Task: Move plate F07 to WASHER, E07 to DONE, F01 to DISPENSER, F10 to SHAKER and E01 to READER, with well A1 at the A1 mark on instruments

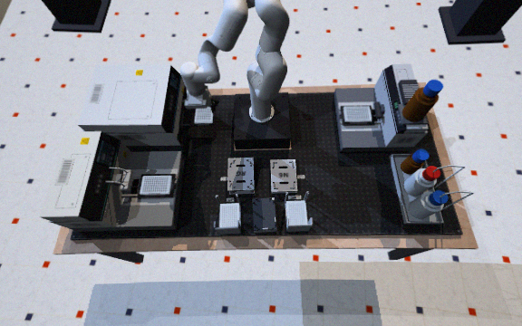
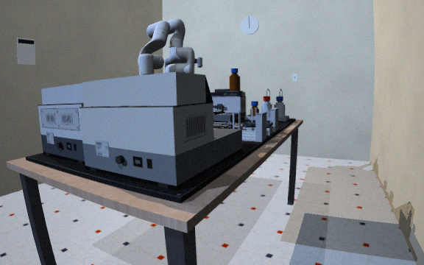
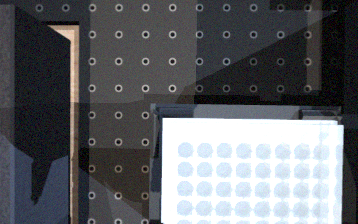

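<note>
My gripper (image 1: pixel 200 105) is at the back left of the deck, beside the right face of the big upper-left instrument (image 1: pixel 130 97). It is shut on a white well plate (image 1: pixel 203 116) (image 3: pixel 252 170), which sits level over a small dark platform there. I cannot read the plate's label. In the wrist view the plate fills the lower right and the fingers are out of frame. Other white plates sit in the lower-left instrument (image 1: pixel 155 185), in the right instrument (image 1: pixel 357 114), and in the two front racks (image 1: pixel 229 215) (image 1: pixel 297 213). In the side view the instruments hide my gripper.
The nests RG (image 1: pixel 241 174) and N6 (image 1: pixel 283 175) are bare at mid deck. A dark block (image 1: pixel 264 215) stands between the racks. Bottles (image 1: pixel 420 101) (image 1: pixel 424 190) stand at the right edge. The arm's base (image 1: pixel 261 119) is right of my gripper.
</note>
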Motion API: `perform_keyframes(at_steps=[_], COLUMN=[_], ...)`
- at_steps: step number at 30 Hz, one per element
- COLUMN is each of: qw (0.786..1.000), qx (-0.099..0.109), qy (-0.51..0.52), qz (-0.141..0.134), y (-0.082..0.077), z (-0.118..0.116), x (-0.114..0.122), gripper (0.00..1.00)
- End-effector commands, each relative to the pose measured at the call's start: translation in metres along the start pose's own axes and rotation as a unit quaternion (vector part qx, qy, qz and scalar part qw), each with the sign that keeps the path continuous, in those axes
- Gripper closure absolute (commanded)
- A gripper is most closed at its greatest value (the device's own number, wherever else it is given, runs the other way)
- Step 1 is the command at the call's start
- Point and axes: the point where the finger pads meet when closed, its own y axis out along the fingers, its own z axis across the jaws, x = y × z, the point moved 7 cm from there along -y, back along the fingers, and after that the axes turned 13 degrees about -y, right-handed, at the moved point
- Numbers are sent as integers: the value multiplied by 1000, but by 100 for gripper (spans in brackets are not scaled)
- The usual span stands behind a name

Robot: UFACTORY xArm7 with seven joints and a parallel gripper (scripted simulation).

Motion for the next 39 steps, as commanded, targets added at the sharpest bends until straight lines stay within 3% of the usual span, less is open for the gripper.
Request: perform_keyframes(at_steps=[1,20,21,39], qw=[1000,1000,1000,1000], qx=[2,2,2,2], qy=[0,0,0,0], qz=[0,0,0,0], y=[0,3,3,2], z=[1,1,1,1], x=[0,0,0,0], gripper=[100,100,0,0])
